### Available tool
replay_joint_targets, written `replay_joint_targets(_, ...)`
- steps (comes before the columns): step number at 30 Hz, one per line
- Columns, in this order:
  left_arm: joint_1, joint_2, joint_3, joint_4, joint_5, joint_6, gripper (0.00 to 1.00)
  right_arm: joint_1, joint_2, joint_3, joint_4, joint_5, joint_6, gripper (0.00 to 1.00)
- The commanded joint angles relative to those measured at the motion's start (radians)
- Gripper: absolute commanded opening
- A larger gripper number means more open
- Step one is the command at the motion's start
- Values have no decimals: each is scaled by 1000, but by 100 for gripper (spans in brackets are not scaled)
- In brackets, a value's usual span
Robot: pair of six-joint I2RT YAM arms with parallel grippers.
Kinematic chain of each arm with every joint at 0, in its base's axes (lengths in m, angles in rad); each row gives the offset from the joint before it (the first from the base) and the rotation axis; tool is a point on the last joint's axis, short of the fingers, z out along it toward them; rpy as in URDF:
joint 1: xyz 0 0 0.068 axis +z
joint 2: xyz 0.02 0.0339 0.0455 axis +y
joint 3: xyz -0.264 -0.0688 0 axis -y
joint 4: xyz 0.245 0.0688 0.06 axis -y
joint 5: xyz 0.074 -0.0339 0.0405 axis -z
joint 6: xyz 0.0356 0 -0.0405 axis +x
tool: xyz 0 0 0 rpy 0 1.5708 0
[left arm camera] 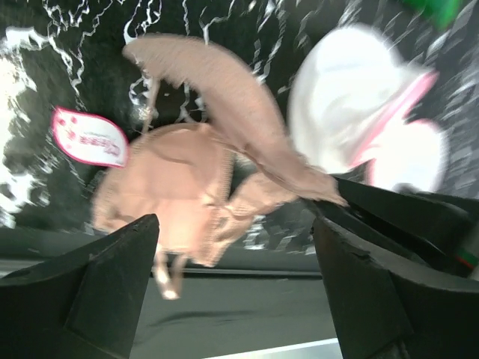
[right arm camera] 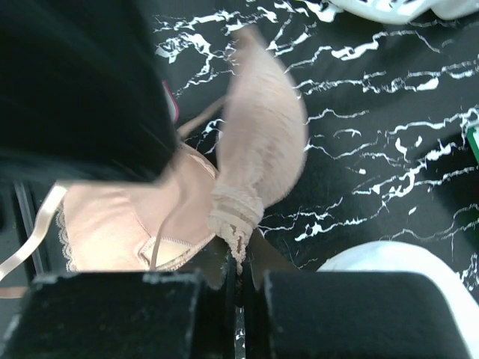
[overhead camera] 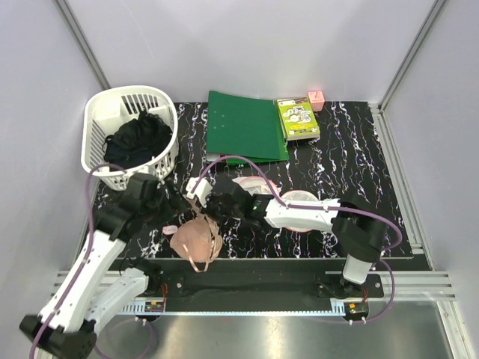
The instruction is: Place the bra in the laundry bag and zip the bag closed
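The peach bra (overhead camera: 196, 239) lies near the table's front edge, with one cup lifted. My right gripper (overhead camera: 213, 209) is shut on the bra's lace edge (right arm camera: 238, 224) and holds that cup (right arm camera: 263, 138) up off the black marbled table. The other cup (right arm camera: 112, 217) rests on the surface. My left gripper (left arm camera: 232, 224) is open and empty, hovering just above the bra (left arm camera: 179, 179), with my left arm a dark blur (right arm camera: 75, 82) over it. The white mesh laundry bag with pink trim (overhead camera: 299, 200) lies open to the right of the bra; it also shows in the left wrist view (left arm camera: 344, 112) and the right wrist view (right arm camera: 397, 265).
A white slotted basket (overhead camera: 97, 127) holding black clothing (overhead camera: 138, 138) stands at the back left. A green folder (overhead camera: 245, 126), a green box (overhead camera: 298, 118) and a small pink object (overhead camera: 316, 99) lie at the back. A pink-edged tag (left arm camera: 88, 137) lies beside the bra.
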Motion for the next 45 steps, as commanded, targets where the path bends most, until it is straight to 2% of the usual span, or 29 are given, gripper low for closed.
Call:
replay_joint_targets(1,-3,94,19,34,44,259,84,0,-43,-7,32,-52,-55,0)
replay_joint_targets(3,-5,102,15,34,-19,294,80,-2,-46,-8,34,-68,-47,0)
replay_joint_targets(4,-5,105,19,34,-37,308,70,0,-48,-8,34,-74,-47,0)
replay_joint_targets(6,-5,111,36,27,-77,327,60,-2,-48,-16,32,-91,-49,0)
replay_joint_targets(8,-3,110,53,18,-110,266,57,-3,-56,-28,32,-106,-55,0)
replay_joint_targets(10,6,107,68,7,-85,207,57,-2,-65,-36,31,-106,-66,0)
replay_joint_targets(11,10,105,75,4,-78,126,58,-2,-66,-39,32,-106,-69,0)
replay_joint_targets(12,15,104,81,-28,-70,62,66,-2,-71,-45,32,-106,-75,0)
replay_joint_targets(13,42,101,79,-48,-30,-6,81,-2,-77,-48,31,-110,-83,0)
replay_joint_targets(14,64,98,72,-56,7,-102,84,-2,-80,-50,31,-118,-86,0)
replay_joint_targets(17,173,108,42,-47,161,-218,89,-2,-86,-44,22,-132,-93,0)
replay_joint_targets(20,256,188,42,49,278,-223,93,0,-96,-41,20,-166,-96,0)
replay_joint_targets(23,270,294,91,171,396,-143,94,-2,-97,-27,11,-186,-95,0)
replay_joint_targets(25,267,424,171,183,474,-74,94,-2,-92,-22,5,-209,-95,0)
replay_joint_targets(28,238,519,229,192,528,62,94,0,-89,-8,-5,-235,-90,0)
replay_joint_targets(31,207,533,265,188,504,159,99,0,-82,2,-14,-238,-90,0)
replay_joint_targets(34,173,573,268,168,522,230,99,-2,-82,7,-15,-233,-92,0)
replay_joint_targets(37,123,617,291,104,460,297,99,0,-80,10,-17,-230,-95,0)
replay_joint_targets(40,95,639,289,106,481,371,99,0,-86,9,-20,-227,-99,0)
replay_joint_targets(45,67,684,302,111,539,494,86,0,-94,4,-23,-226,-96,0)
